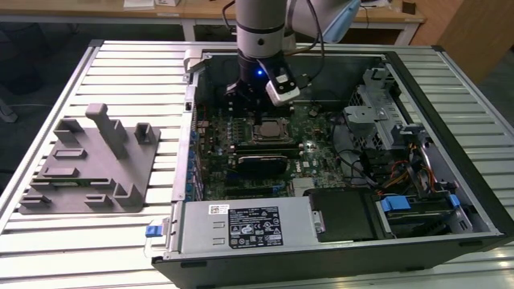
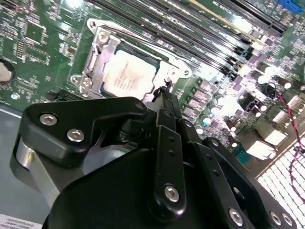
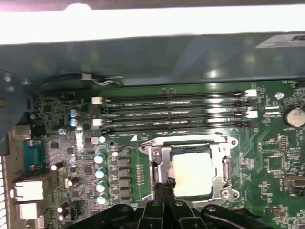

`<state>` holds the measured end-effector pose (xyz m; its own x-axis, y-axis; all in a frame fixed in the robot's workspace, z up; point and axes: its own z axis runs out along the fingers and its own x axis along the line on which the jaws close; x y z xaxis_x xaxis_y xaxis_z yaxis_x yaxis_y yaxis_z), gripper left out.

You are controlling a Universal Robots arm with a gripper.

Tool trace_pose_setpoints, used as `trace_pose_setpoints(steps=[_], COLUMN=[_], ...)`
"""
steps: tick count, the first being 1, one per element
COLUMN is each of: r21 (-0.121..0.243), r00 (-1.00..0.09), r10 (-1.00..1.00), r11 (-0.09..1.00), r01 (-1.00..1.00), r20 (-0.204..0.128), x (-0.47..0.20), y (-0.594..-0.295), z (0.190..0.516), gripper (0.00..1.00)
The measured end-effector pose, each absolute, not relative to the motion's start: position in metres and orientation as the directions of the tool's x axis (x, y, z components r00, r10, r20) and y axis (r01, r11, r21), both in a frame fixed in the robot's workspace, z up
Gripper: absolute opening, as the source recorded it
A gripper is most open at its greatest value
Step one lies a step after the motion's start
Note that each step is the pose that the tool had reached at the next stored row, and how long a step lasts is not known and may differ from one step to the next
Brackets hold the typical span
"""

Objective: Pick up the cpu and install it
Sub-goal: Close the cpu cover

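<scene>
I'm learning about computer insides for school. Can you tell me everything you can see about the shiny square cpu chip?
The cpu is a small flat square with a pale silvery metal top bearing faint print. It lies flat in the metal-framed socket on the green motherboard, beside the long memory slots. The socket's frame surrounds it. The tool, closed, has its tip by one edge of the chip; whether it touches cannot be told.

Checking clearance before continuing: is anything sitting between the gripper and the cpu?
Nothing visible does. The cpu lies inside the metal frame on the motherboard, its top uncovered, and the gripper hangs over the frame's edge right beside it.
</scene>
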<state>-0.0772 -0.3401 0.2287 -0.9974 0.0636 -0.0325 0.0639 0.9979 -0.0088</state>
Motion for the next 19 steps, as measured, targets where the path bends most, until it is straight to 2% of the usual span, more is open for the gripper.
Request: trace_pose_setpoints(steps=[19], r21=[-0.008], r00=[-0.997], r10=[0.063], r11=[0.998], r01=[0.064], r20=[-0.033], x=[-0.049], y=[-0.340], z=[0.235], gripper=[0.11])
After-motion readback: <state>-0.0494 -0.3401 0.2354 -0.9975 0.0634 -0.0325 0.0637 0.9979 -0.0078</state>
